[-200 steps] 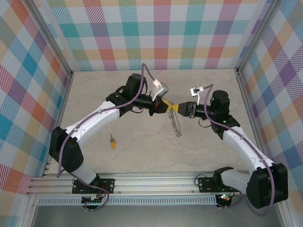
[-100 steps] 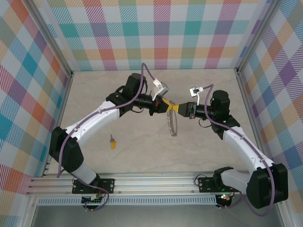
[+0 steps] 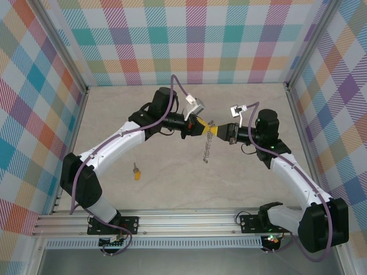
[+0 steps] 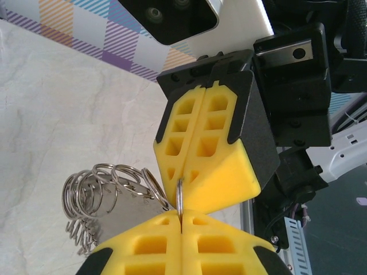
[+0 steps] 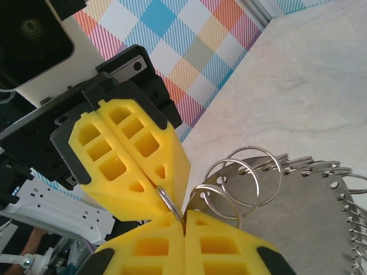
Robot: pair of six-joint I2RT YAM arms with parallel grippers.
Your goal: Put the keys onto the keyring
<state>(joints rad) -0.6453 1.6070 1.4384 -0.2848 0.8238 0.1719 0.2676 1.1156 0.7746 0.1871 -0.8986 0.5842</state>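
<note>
Dangling over the middle of the table (image 3: 172, 189), the keyring (image 3: 206, 150) is pinched at one small top ring by the left gripper (image 3: 204, 127) and the right gripper (image 3: 215, 131), both clamped shut and meeting tip to tip. The key (image 3: 136, 172) lies well apart, toward the near left corner. The tabletop is pale and marbled, with pastel plaid walls (image 3: 195, 40) around it and a metal rail (image 3: 183, 230) along the near edge.

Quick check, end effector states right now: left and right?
Left end effector: closed, pinching a small ring of the keyring.
Right end effector: closed, pinching that same ring from the opposite side.
</note>
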